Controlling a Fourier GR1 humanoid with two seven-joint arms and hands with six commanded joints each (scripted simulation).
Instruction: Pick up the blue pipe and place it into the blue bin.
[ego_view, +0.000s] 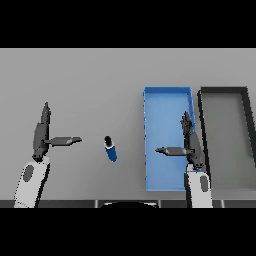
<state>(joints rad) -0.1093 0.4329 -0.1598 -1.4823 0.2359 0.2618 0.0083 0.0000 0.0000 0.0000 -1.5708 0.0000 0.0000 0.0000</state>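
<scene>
As seen left to right: left hand (41, 131) open, idle; blue pipe (110, 149) lies mid-worktop, untouched — probably light, rigid, slick, so grasp mid-barrel; blue bin (167, 91) beside it; right hand (189, 142) open above the bin.

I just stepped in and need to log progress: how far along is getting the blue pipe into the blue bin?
Nothing is done yet. The blue pipe lies on the grey table, outside the blue bin. Nothing is in hand: the left hand is open left of the pipe, and the right hand is open over the bin. Reaching, grasping, carrying and dropping the pipe all remain.
</scene>
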